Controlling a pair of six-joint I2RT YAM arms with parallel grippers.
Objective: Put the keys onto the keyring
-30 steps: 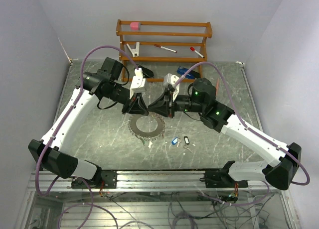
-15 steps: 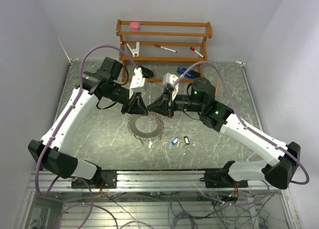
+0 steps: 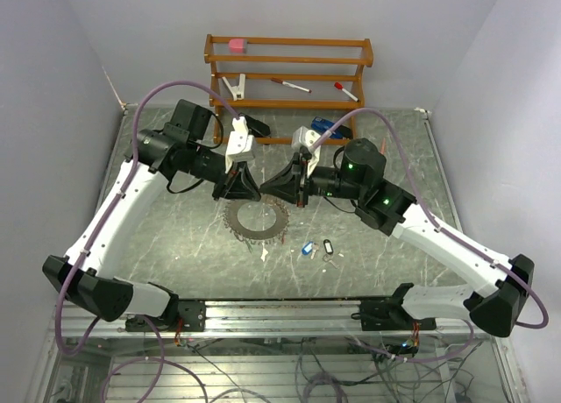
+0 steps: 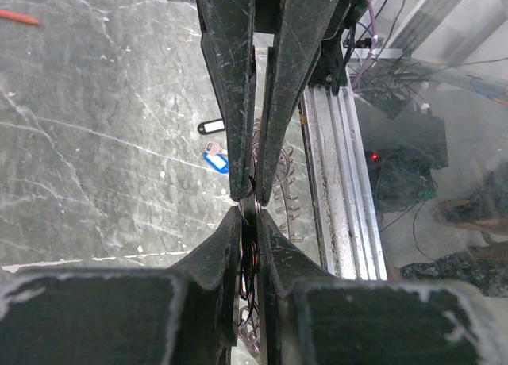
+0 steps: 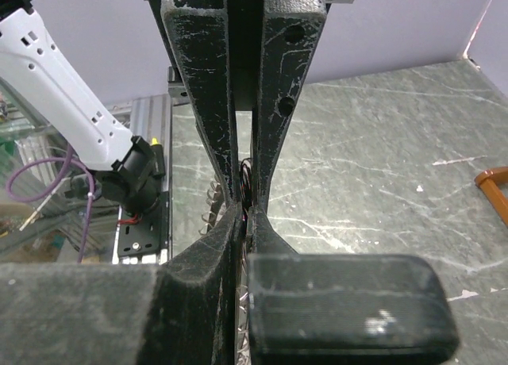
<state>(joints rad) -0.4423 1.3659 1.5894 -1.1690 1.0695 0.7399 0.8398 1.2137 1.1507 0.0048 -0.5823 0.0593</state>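
Observation:
The keyring (image 3: 257, 219), a large toothed silvery ring, sits mid-table with its far rim up between the two gripper tips. My left gripper (image 3: 254, 192) is shut on that rim, and wire loops show between its jaws (image 4: 251, 214). My right gripper (image 3: 268, 190) meets it tip to tip and is shut on the same rim (image 5: 245, 210). The ring's teeth show below (image 5: 212, 200). Two keys lie on the table near the ring, one with a blue tag (image 3: 307, 248) and one with a black tag (image 3: 329, 244). Both tags also show in the left wrist view: blue (image 4: 216, 162), black (image 4: 211, 127).
A wooden rack (image 3: 289, 70) stands at the back with a pink block (image 3: 237, 45), a white clip (image 3: 235, 86) and two red-capped pens (image 3: 289, 85). A blue object (image 3: 320, 124) lies behind the right wrist. The metal rail (image 3: 280, 311) runs along the near edge.
The right gripper's jaws have closed onto the ring's rim. The left arm's elbow has swung slightly left. The keyring and the keys lie where they were.

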